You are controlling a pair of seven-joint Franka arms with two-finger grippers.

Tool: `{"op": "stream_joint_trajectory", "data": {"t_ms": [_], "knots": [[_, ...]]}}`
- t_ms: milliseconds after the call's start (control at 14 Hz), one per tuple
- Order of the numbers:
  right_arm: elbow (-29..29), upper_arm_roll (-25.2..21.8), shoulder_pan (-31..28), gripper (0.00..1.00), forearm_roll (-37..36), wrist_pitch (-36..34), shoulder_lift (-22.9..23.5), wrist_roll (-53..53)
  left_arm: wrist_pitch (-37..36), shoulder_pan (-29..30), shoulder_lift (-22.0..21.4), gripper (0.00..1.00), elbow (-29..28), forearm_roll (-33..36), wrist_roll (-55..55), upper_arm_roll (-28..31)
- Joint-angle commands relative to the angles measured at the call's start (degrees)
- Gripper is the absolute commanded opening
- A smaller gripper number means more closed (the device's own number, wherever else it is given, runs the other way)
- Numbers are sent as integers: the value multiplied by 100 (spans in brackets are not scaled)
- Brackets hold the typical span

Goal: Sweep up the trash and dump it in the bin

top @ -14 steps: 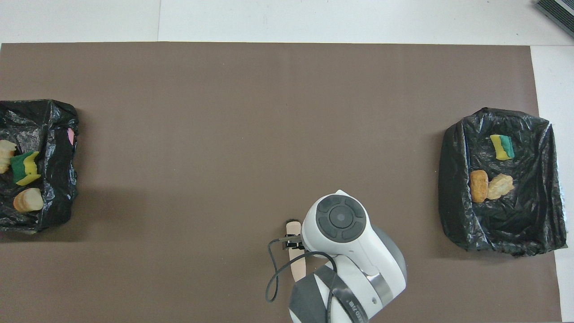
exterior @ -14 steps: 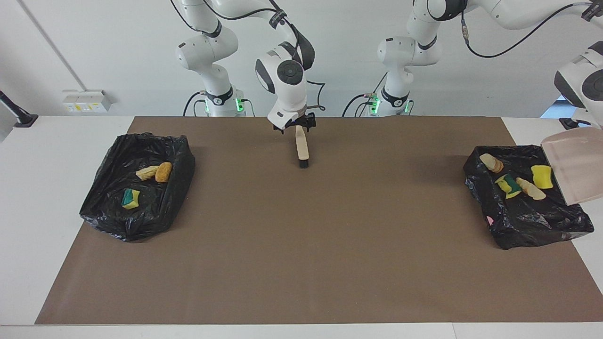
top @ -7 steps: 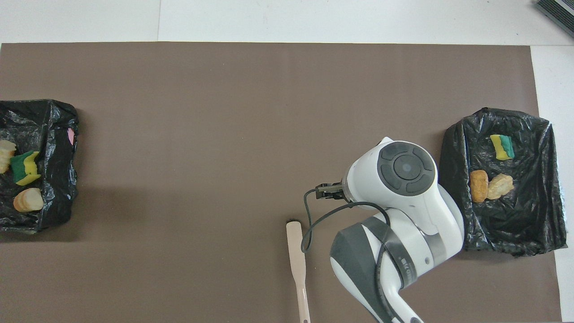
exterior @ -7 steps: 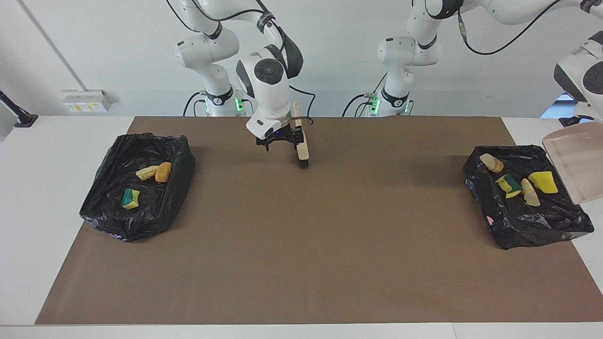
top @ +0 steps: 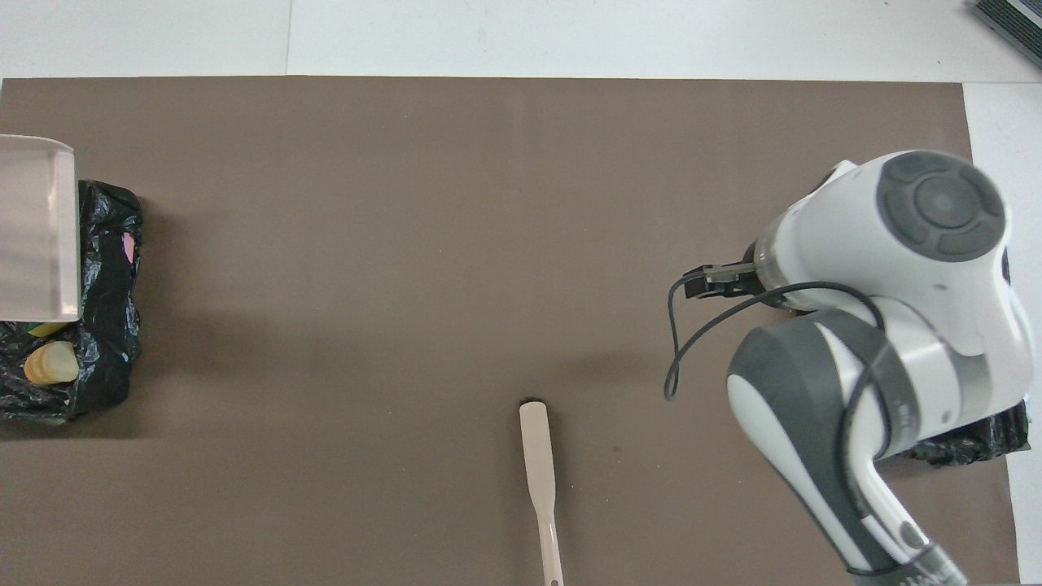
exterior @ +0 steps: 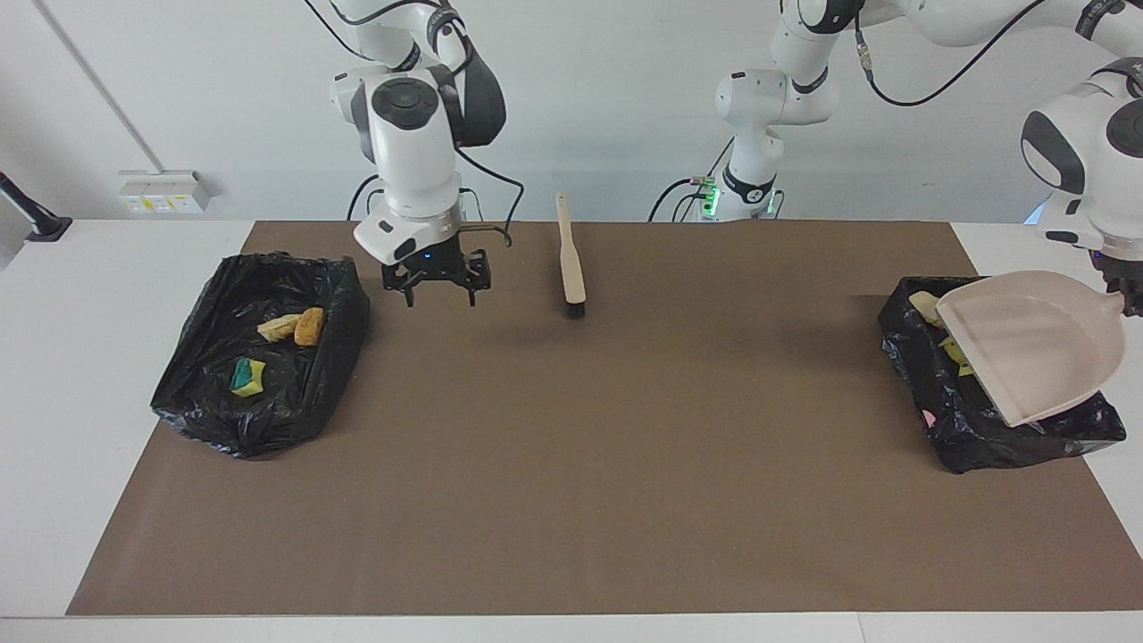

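Observation:
Toward the left arm's end of the table, a beige dustpan hangs over a black-lined bin, covering most of it. My left gripper is shut on its handle at the frame's edge. Trash pieces peek out from under the pan inside that bin. More trash lies in the other black-lined bin at the right arm's end. My right gripper hangs open and empty above the mat, beside that bin. The brush lies on the mat.
A brown mat covers most of the white table. In the overhead view the right arm covers nearly all of its bin, of which only a corner shows.
My right gripper left the brush lying on the mat, rose and swung over toward the bin at its end. The left arm brought the dustpan in over its bin, hiding most of the trash there.

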Motion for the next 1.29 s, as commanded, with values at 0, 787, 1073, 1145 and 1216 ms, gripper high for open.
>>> {"op": "stream_joint_trajectory", "data": {"t_ms": [0, 787, 1073, 1145, 1216], "knots": [[566, 52, -379, 100, -68, -603, -10, -471, -322, -30, -10, 0, 4, -431, -696, -290], [1630, -853, -538, 100, -24, -2063, -370, -1104, -974, -48, 859, 0, 74, -1496, -6863, -2732], [1474, -924, -617, 100, 27, -2196, -694, -1193, -895, -48, 1264, 0, 433, -1663, -8552, -3426], [1299, -933, -661, 100, 72, -2188, -791, -1149, -877, -57, 1282, 0, 452, -1672, -8939, -3585], [1175, -933, -661, 100, 90, -2205, -818, -1149, -833, -65, 1317, 0, 452, -1698, -9326, -3726]]}}
